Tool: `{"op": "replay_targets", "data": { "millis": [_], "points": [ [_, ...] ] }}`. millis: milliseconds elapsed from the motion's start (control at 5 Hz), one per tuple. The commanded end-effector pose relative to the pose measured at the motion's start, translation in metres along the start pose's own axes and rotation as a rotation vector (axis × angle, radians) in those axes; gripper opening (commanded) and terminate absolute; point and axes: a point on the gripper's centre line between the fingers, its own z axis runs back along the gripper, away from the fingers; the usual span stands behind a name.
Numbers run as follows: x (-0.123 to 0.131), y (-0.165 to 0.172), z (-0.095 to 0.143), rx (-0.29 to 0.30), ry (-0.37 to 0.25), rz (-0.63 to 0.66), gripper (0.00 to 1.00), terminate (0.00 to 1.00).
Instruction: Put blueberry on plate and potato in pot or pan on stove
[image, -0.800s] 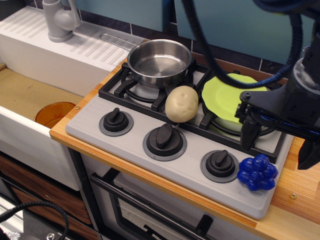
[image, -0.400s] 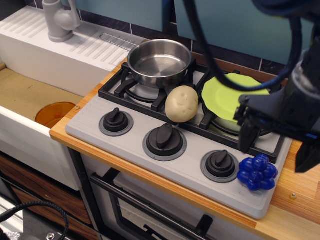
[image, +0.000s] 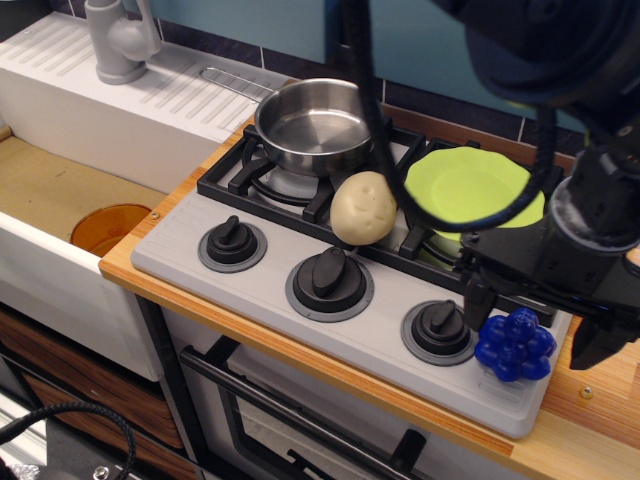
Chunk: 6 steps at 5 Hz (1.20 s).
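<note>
The blueberry (image: 515, 346), a deep-blue cluster, lies on the front right corner of the grey stove (image: 290, 238). My gripper (image: 533, 322) is open, low over the blueberry, with one black finger (image: 478, 303) at its left and the other at its right. The beige potato (image: 364, 207) rests on the burner grate between the steel pot (image: 318, 126) on the back left burner and the lime-green plate (image: 470, 188) on the right burner. The pot is empty. The arm's cables hang over the plate.
Three black knobs (image: 329, 277) line the stove's front. A white sink with a grey faucet (image: 120, 40) and an orange round thing (image: 109, 228) is at the left. The wooden counter edge (image: 600, 405) runs right of the stove.
My gripper has moved down to straddle the blueberry. The potato, pot and plate have not moved.
</note>
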Motion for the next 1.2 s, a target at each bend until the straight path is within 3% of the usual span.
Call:
{"op": "replay_targets", "data": {
  "millis": [0, 600, 800, 1000],
  "points": [
    [0.009, 0.005, -0.012, -0.034, -0.047, -0.010, 1.00, 0.00],
    [-0.008, -0.019, -0.038, -0.040, -0.074, 0.032, 1.00, 0.00],
    [-0.010, -0.024, -0.039, -0.027, -0.059, 0.052, 0.00, 0.00],
    [-0.010, -0.024, -0.035, -0.019, -0.047, 0.048, 0.00, 0.00]
  ]
}}
